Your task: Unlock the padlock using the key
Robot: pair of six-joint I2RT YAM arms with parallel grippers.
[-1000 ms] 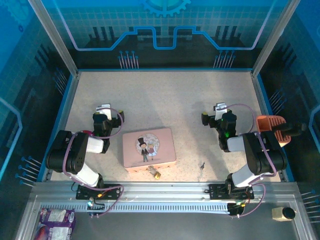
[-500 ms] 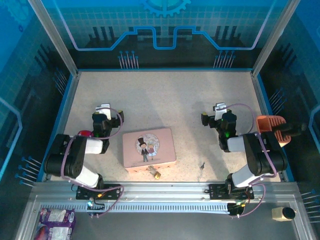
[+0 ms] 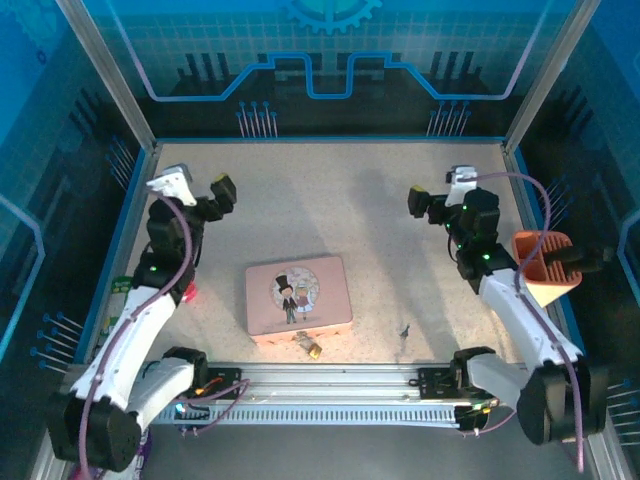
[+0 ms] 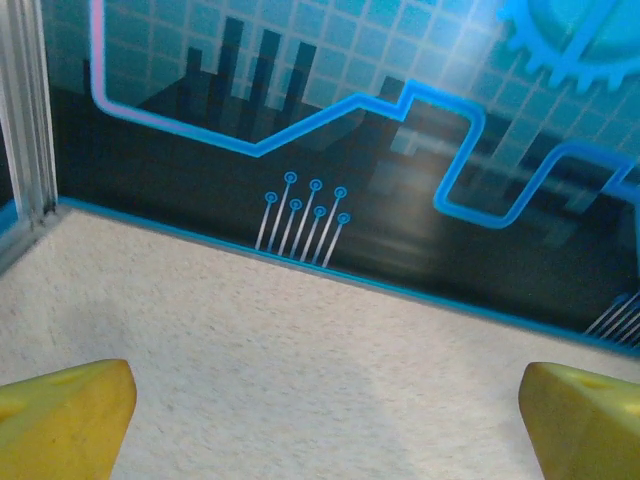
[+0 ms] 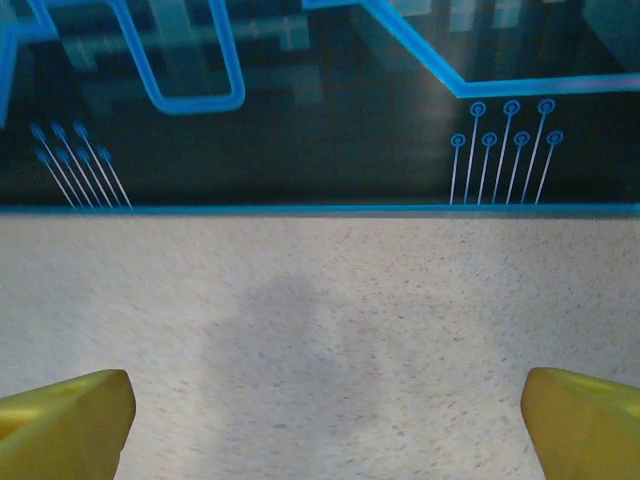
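Observation:
The tiny brass padlock (image 3: pixel 312 347) lies against the front edge of the pink tin (image 3: pixel 298 294), near the table's front. The small dark key (image 3: pixel 405 328) rests on the speckled table to the right of it. My left gripper (image 3: pixel 196 186) is raised at the far left, open, with nothing between its yellow fingertips (image 4: pixel 65 415). My right gripper (image 3: pixel 438 192) is raised at the far right, open and empty too, its yellow fingertips (image 5: pixel 585 420) wide apart. Both grippers (image 4: pixel 325 425) (image 5: pixel 325 425) point at the back wall, well away from padlock and key.
An orange holder (image 3: pixel 545 262) sits at the table's right edge beside the right arm. A red object (image 3: pixel 188 291) peeks out under the left arm. Blue walls (image 3: pixel 320 100) enclose the table at the back and sides. Bare speckled surface (image 3: pixel 330 200) spreads between the grippers.
Both arms have unfolded and risen from their tucked poses. The left gripper moved up and leftward, the right gripper up and rightward. Padlock, key and tin stayed put.

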